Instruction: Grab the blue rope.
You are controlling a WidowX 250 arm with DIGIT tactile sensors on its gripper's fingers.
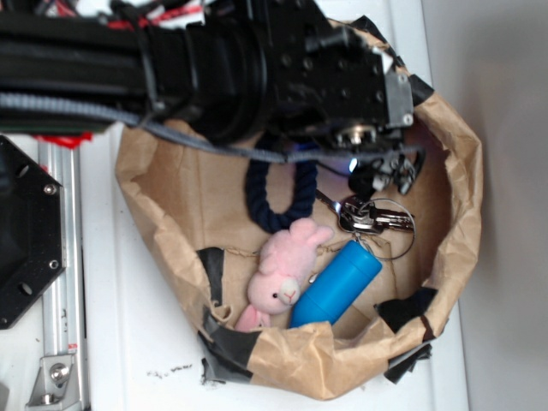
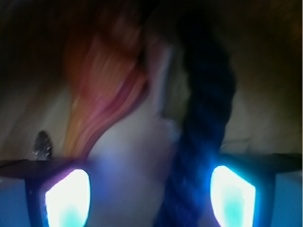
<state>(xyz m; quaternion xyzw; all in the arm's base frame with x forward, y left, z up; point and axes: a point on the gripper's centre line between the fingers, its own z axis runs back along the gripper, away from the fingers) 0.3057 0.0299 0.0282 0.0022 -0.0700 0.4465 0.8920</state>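
a white desk carried a brown paper bag with black tape on its rim. inside it lay the rope in a u, just above a pink plush, a light-blue cylinder and keys. the gripper sat low in the bag over the rope's end. in the wrist view (blurred) the rope ran between the fingers, released and apart.
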